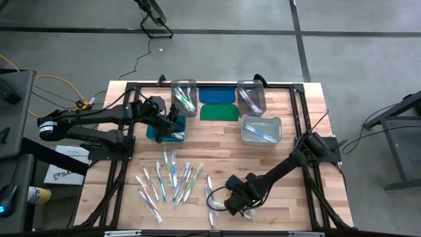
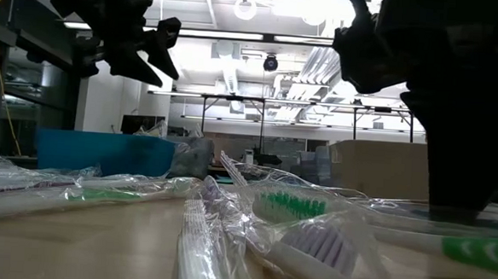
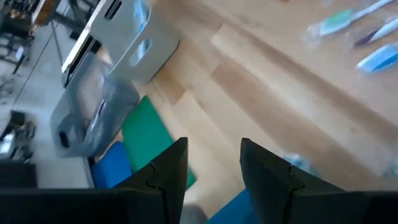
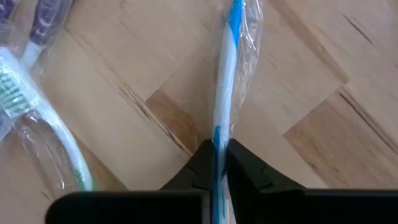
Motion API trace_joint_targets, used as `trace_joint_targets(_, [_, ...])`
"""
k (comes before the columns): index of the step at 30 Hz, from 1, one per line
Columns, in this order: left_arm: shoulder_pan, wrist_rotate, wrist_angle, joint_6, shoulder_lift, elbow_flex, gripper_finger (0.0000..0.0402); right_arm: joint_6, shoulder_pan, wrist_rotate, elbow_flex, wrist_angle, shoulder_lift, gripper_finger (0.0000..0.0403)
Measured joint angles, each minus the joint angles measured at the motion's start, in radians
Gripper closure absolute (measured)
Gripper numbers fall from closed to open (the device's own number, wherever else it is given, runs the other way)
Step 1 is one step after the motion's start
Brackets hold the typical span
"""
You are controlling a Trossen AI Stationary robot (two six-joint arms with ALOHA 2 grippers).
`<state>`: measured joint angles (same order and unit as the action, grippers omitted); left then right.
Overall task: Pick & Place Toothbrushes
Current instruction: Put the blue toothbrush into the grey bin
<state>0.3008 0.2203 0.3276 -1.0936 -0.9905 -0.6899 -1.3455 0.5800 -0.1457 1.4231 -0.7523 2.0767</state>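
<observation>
Only the right wrist view shows the grip: a blue-and-white wrapped toothbrush (image 4: 225, 93) lies on the table (image 4: 311, 68), pinched between the right gripper's (image 4: 216, 163) fingers. From above, that gripper (image 1: 231, 202) sits low at the table's front, beside the scattered toothbrushes (image 1: 168, 181). The left gripper (image 1: 170, 121) hovers over the teal bin (image 1: 164, 133); its wrist view shows the fingers (image 3: 171, 168) spread, holding nothing, with green lid (image 3: 146, 140) and blue lid (image 3: 112, 168) beyond.

Bright ceiling glare, blurred foreground, soft shadows
</observation>
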Motion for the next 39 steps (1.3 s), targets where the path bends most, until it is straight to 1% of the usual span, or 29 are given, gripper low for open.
trace_joint_targets(4, [0.0, -0.131, -0.056, 0.022, 0.0, 0.0, 0.0261, 0.105, -0.058, -0.033, -0.006, -0.073, -0.056, 0.0389])
trace_joint_targets(6, [0.001, -0.189, -0.086, 0.032, 0.0, 0.0, 0.0261, 0.16, -0.093, -0.05, -0.005, -0.127, -0.113, 0.039])
trace_joint_targets(11, [0.002, -0.281, -0.104, 0.043, 0.0, 0.0, 0.0261, 0.28, -0.164, -0.09, -0.004, -0.264, -0.233, 0.039])
trace_joint_targets(13, [0.005, -0.307, -0.101, 0.041, 0.0, 0.0, 0.0261, 0.315, -0.188, -0.116, -0.002, -0.359, -0.293, 0.039])
trace_joint_targets(15, [0.016, -0.301, -0.104, 0.03, -0.002, 0.0, 0.0261, 0.351, -0.211, -0.157, -0.001, -0.459, -0.347, 0.039])
trace_joint_targets(20, [0.09, -0.224, -0.133, 0.025, -0.003, 0.0, 0.0261, 0.451, -0.256, -0.259, -0.002, -0.649, -0.454, 0.039])
trace_joint_targets(22, [0.13, -0.203, -0.144, 0.026, -0.003, 0.0, 0.0261, 0.505, -0.28, -0.295, -0.002, -0.689, -0.489, 0.039])
trace_joint_targets(25, [0.193, -0.164, -0.151, 0.033, -0.002, 0.0, 0.0261, 0.613, -0.33, -0.338, -0.002, -0.699, -0.528, 0.039])
trace_joint_targets(29, [0.263, -0.113, -0.146, 0.051, -0.002, 0.0, 0.0261, 0.77, -0.424, -0.345, -0.012, -0.704, -0.557, 0.039])
trace_joint_targets(33, [0.31, -0.068, -0.15, 0.059, -0.002, 0.005, 0.0261, 0.907, -0.545, -0.343, -0.083, -0.679, -0.588, 0.039])
trace_joint_targets(36, [0.334, -0.067, -0.151, 0.059, -0.002, 0.025, 0.0261, 1.026, -0.629, -0.307, -0.16, -0.559, -0.644, 0.039])
trace_joint_targets(39, [0.357, -0.066, -0.152, 0.059, -0.002, 0.051, 0.0261, 1.147, -0.704, -0.233, -0.242, -0.423, -0.719, 0.039])
